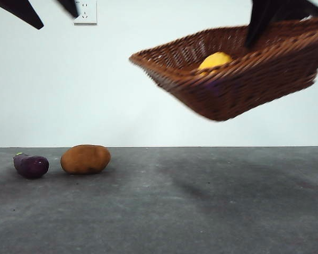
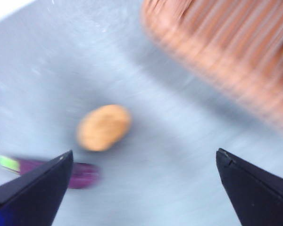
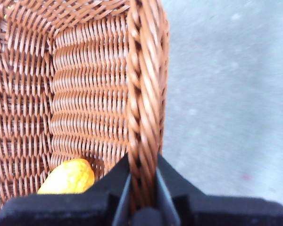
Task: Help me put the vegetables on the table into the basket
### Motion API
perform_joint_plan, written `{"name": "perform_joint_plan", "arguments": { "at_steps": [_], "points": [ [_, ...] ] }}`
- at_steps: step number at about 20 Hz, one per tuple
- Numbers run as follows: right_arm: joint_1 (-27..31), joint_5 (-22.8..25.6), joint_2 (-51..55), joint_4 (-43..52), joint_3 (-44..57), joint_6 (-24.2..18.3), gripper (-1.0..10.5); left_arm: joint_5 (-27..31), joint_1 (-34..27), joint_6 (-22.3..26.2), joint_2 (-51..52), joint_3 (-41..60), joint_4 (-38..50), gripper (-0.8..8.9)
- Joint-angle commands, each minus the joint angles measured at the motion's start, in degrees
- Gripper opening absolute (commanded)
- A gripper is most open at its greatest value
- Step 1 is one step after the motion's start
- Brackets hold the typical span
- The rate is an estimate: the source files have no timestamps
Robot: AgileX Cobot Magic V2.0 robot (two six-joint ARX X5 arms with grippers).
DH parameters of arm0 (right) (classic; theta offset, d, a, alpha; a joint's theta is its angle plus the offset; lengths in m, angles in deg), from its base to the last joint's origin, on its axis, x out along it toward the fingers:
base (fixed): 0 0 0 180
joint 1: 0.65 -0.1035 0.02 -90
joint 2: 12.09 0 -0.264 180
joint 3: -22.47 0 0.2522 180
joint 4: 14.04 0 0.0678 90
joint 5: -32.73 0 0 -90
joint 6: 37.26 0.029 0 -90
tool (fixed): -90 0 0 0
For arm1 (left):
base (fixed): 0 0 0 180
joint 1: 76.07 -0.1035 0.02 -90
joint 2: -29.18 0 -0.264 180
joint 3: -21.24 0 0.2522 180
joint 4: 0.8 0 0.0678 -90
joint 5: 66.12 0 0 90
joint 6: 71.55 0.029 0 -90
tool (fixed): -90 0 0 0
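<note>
The right gripper (image 3: 141, 188) has its 2 black jaws squeezed tight on the braided rim of the basket (image 3: 89, 94), 1 jaw inside the wall and 1 outside. In the front view the basket (image 1: 238, 79) hangs in the air, tipped to one side, well above the table (image 1: 201, 211). It touches nothing but that gripper (image 1: 259, 37), which reaches down into it from the top edge.

The yellow vegetable (image 1: 214, 60) lies inside the basket, down in a corner. The right wrist view shows it (image 3: 68, 178) just beside the gripped wall.

The left gripper (image 2: 144, 183) has its 2 jaws wide apart and holds nothing. It hangs above the table, over the potato (image 2: 104, 127) and the eggplant (image 2: 82, 175). That view is blurry.

On the table, near its back edge and toward the left, the brown potato (image 1: 85, 159) lies on its side. The purple eggplant (image 1: 30, 165) lies just beside it, closer to the left edge. The 2 do not touch.
</note>
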Motion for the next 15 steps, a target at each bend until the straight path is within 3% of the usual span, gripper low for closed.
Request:
{"name": "perform_joint_plan", "arguments": {
  "at_steps": [1, 6, 15],
  "points": [
    [1.4, -0.7, 3.8, 0.6, 0.2, -1.3, -0.1, 0.1, -3.7, 19.2, -2.7, 0.2, 0.8, 5.07],
    [2.9, -2.5, 9.9, -0.2, 0.2, -2.9, -0.1, -6.8, -8.3, 25.7, -13.1, 0.2, 4.6, 5.07],
    [2.9, -3.0, 10.7, -4.2, 0.2, -6.9, -0.1, -7.6, -9.5, 28.2, -30.5, -1.5, 13.6, 5.07]
  ]
}}
